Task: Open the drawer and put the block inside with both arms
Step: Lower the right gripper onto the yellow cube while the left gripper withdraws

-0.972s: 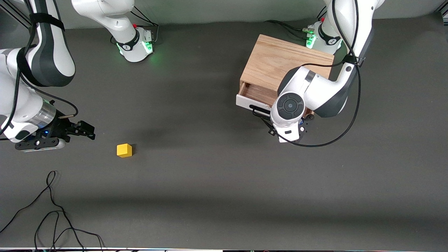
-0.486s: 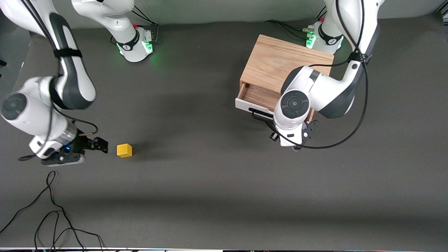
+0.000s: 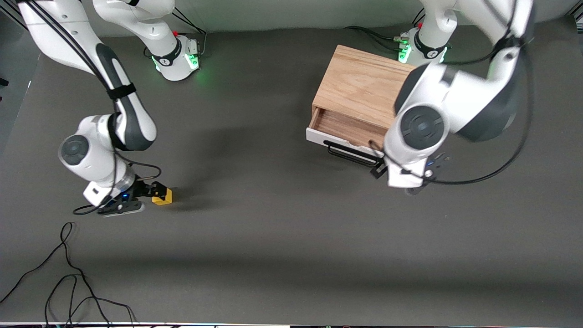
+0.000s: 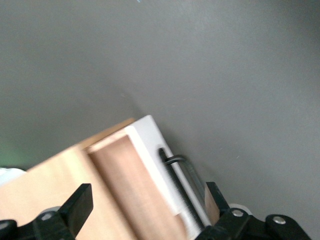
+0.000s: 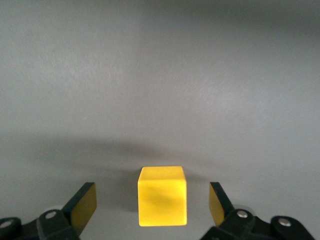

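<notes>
Two fingers of the right gripper (image 5: pixel 150 207) stand wide, still coming down to the block (image 5: pixel 162 196), not pinching yet; closing comes next. Left gripper (image 4: pixel 147 207), open, empty, hangs by the drawer (image 3: pixel 348 130), already open.

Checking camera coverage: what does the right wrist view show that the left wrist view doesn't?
Right wrist only: the block on the table, centred below the open right hand fingers, untouched. Left wrist only: the drawer, pulled partly out, its handle, and the open left hand over it. Both: grey table.
</notes>
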Robot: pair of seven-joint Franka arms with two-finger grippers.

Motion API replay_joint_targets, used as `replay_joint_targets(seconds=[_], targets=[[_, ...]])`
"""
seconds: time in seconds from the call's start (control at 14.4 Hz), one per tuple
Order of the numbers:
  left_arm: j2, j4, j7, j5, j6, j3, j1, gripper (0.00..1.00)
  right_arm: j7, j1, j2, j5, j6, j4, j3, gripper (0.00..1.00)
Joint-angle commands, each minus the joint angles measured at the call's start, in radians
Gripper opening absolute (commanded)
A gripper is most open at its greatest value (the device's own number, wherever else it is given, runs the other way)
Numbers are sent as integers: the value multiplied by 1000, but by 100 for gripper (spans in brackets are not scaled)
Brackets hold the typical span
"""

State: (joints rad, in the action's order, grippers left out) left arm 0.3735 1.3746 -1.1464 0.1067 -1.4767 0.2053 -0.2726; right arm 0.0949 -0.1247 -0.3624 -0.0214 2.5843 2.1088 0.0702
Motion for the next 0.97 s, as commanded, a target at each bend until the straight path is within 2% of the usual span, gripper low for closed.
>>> replay_joint_targets(seconds=[0.0, 0.21, 0.28, 0.49, 0.62, 0.69, 0.76, 0.83, 0.9], targets=[[-108, -25, 246, -4, 94, 3, 71, 100, 20, -3, -12, 12, 60, 50, 5, 100], [-197, -17, 636, -82, 102, 0, 197, 100, 20, 0, -35, 12, 60, 57, 5, 100], [-211, -17, 713, -96, 90, 2, 240, 100, 20, 2, -41, 12, 60, 57, 5, 100], [-216, 12, 774, -88, 12, 0, 273, 100, 19, 2, -64, 12, 60, 57, 5, 100], [-223, 104, 774, -85, -116, 0, 271, 100, 20, 2, -67, 12, 60, 56, 5, 99], [-237, 119, 775, -85, -137, 2, 271, 100, 20, 3, -67, 12, 60, 56, 6, 88], [-239, 120, 775, -85, -136, 3, 263, 100, 20, 3, -67, 12, 60, 56, 6, 70], [-239, 120, 772, -84, -134, 3, 257, 100, 20, 3, -67, 12, 60, 54, 6, 40], [-240, 120, 771, -85, -131, 5, 257, 100, 20, 3, -67, 12, 56, 48, 6, 18]])
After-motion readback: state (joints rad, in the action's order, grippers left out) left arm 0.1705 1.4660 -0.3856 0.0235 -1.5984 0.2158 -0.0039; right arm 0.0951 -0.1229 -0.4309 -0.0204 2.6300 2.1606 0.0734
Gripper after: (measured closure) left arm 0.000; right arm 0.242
